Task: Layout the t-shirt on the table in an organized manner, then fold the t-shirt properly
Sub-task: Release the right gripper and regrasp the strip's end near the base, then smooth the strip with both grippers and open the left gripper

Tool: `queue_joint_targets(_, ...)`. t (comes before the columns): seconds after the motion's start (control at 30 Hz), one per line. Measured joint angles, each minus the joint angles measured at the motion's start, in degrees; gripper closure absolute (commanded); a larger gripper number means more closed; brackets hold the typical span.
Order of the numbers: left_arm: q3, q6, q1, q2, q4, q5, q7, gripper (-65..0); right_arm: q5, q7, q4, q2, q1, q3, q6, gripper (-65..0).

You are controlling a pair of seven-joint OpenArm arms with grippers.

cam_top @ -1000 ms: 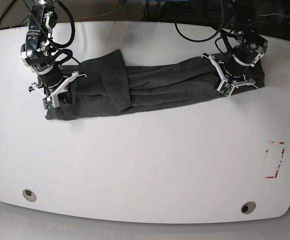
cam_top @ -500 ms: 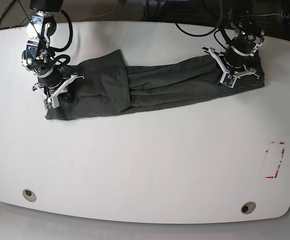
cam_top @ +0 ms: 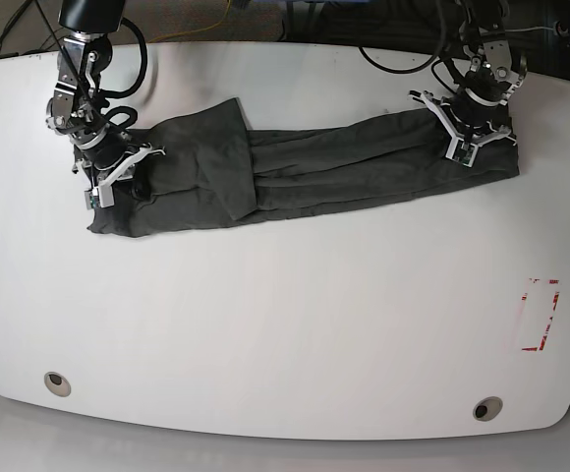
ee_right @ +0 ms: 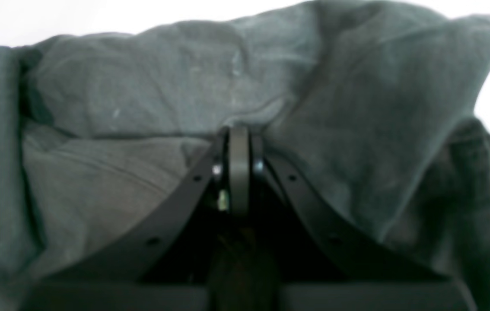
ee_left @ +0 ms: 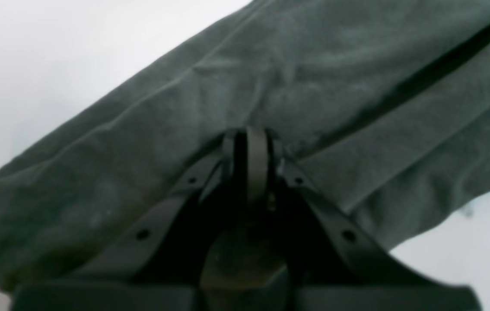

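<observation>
Shirt: the t-shirt [cam_top: 295,177] is lying as a long rumpled band across the far counter [cam_top: 285,324].
Claws: I am seeing the left claw [ee_left: 249,142] and right claw [ee_right: 238,138] pressed together, fabric behind both; I cannot tell whether either is pinching it.
Risk: uneven pulling is likely bunching the folds further.

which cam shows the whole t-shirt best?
The base view: the t-shirt shows whole, a long folded band across the table with an arm over each end. The left wrist view shows only one end behind the shut left gripper; the right wrist view only bunched folds behind the shut right gripper.
</observation>
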Motion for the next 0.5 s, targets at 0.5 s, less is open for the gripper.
queue_joint_targets(0.5, 3.6, -0.2, -4.0, -4.0, -3.7, -0.2, -0.9, -2.6, 1.9, 2.6, 0.3, 0.0, -5.7, 4.7, 1.1, 0.0)
